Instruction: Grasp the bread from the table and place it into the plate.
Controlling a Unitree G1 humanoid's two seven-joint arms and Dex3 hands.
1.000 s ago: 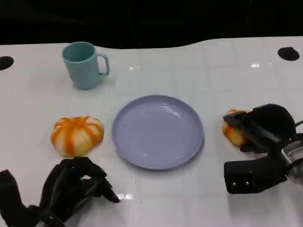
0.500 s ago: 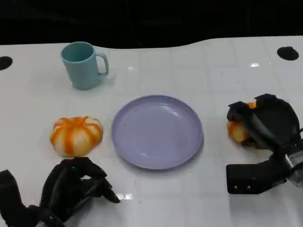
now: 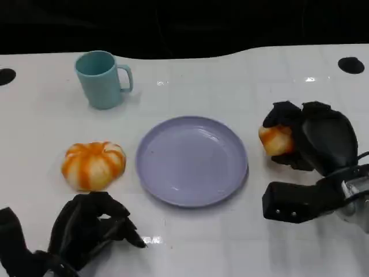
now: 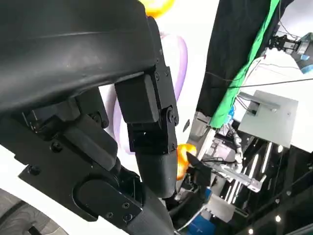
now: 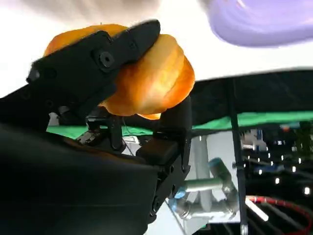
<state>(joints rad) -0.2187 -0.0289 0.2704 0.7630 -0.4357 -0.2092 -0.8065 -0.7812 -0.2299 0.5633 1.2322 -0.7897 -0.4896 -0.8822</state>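
A small orange bread roll sits in the grip of my right hand, just off the plate's right rim and slightly above the table. In the right wrist view the black fingers wrap over the bread roll, with the plate's edge close by. The lavender plate lies empty at the table's middle. My left hand rests at the lower left, fingers curled in with nothing in them. The left hand also fills the left wrist view.
An orange-and-white striped, pumpkin-shaped bun lies left of the plate, just beyond my left hand. A teal mug stands at the back left. Black round holes mark the table at the far left and far right.
My right hand has closed around the bread roll, lifted it and carried it left toward the plate's rim. The left hand has not moved.
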